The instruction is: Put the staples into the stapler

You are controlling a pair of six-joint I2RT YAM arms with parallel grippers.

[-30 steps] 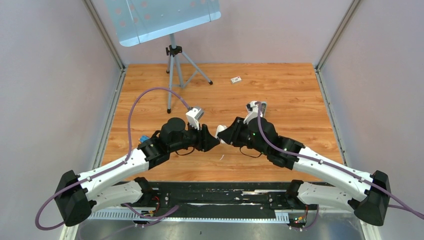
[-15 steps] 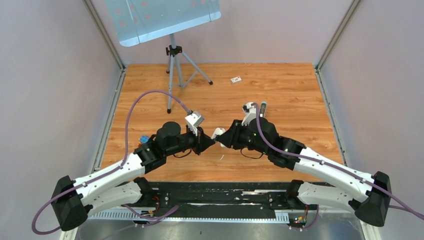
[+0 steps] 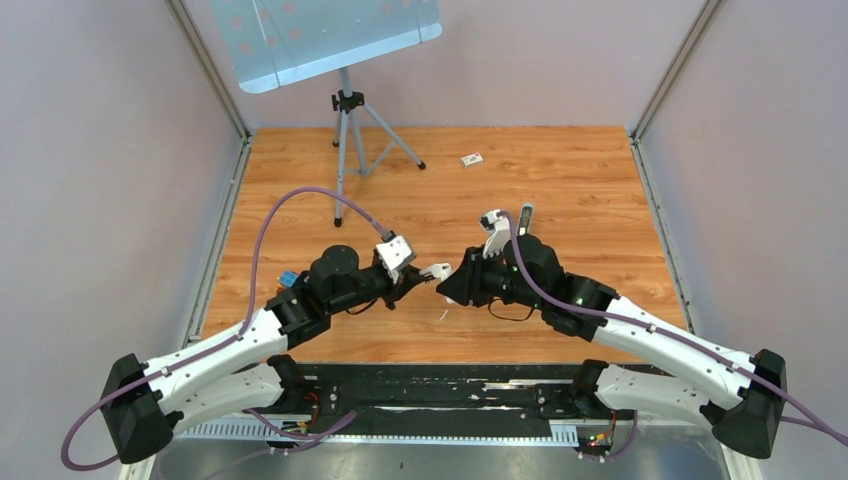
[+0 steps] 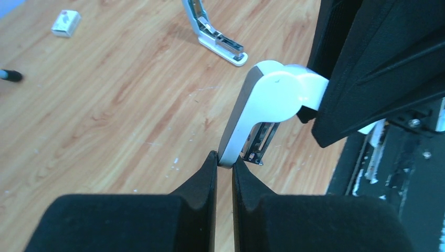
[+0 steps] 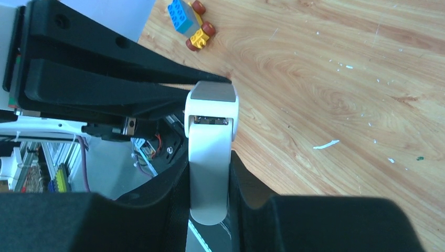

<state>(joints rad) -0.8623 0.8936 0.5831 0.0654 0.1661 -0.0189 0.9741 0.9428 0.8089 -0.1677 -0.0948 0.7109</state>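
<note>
The white stapler [image 4: 275, 92] hangs above the table between my two arms, a chrome magazine showing under its top. My right gripper [image 5: 209, 157] is shut on the stapler's body [image 5: 210, 136], one finger on each side. My left gripper [image 4: 224, 160] is shut on the narrow tip of the white top. In the top view the stapler [image 3: 436, 269] sits between the left gripper [image 3: 418, 281] and the right gripper [image 3: 452, 283]. The staples are not visible in any view.
A white and chrome stapler-like piece [image 4: 220, 44] lies on the wood beyond the grippers. A small white printed box [image 3: 471, 158] sits near the back. A tripod [image 3: 345, 130] with a pale panel stands at the back left. A toy brick car [image 5: 190, 21] rests by the left arm.
My left gripper has closed on the tip of the stapler's white top. Both wrists have shifted a little towards the near edge, with the stapler still in the right gripper.
</note>
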